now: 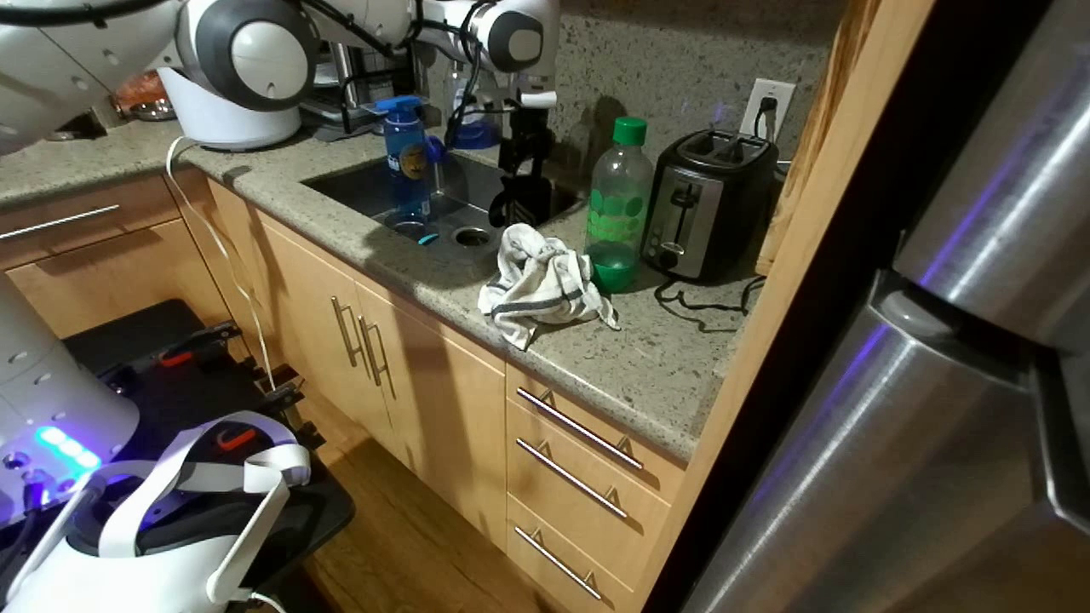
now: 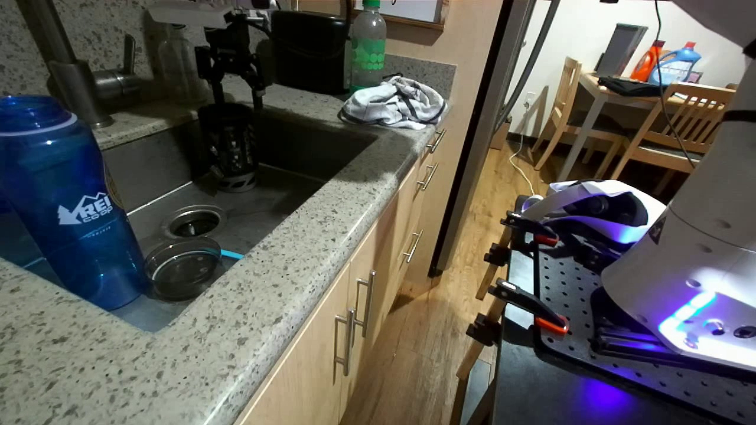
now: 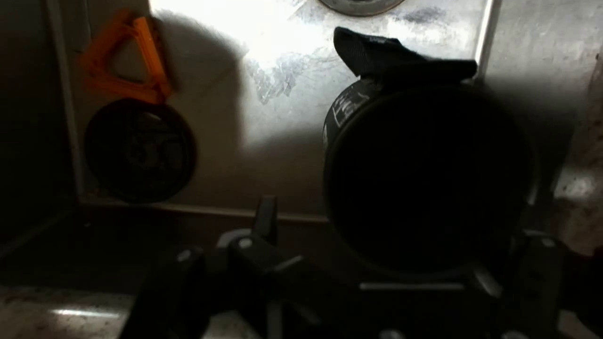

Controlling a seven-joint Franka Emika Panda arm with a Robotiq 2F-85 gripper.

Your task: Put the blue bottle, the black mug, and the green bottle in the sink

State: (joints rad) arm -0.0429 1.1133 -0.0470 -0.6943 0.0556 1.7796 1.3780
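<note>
Stainless steel lines the sink (image 2: 319,139), seen in the left half of the frame in an exterior view and set into a speckled counter (image 2: 313,236). The translucent blue bottle (image 2: 77,206) stands in the basin at the left edge, just beside a shallow clear dish (image 2: 183,271); a round drain (image 2: 195,224) shows directly above the dish in the frame. The black mug (image 2: 227,147) is in the same basin, mouth upward, at the upper left. Over it hangs the gripper (image 2: 237,99), its fingers (image 2: 258,97) spread wide — the mug's rim lies between them in the wrist view — and clasping nothing. A gap there separates the rim from the finger left of centre; darkness hides whether the finger at lower right touches it. At the upper left of that frame, an orange triangular piece (image 3: 153,56) lies next to a dark disc (image 3: 141,150). The green bottle (image 1: 615,221) is outside the sink — upright on the counter, right of centre in an exterior view, between a striped cloth (image 1: 553,285) and the toaster (image 1: 711,204).
</note>
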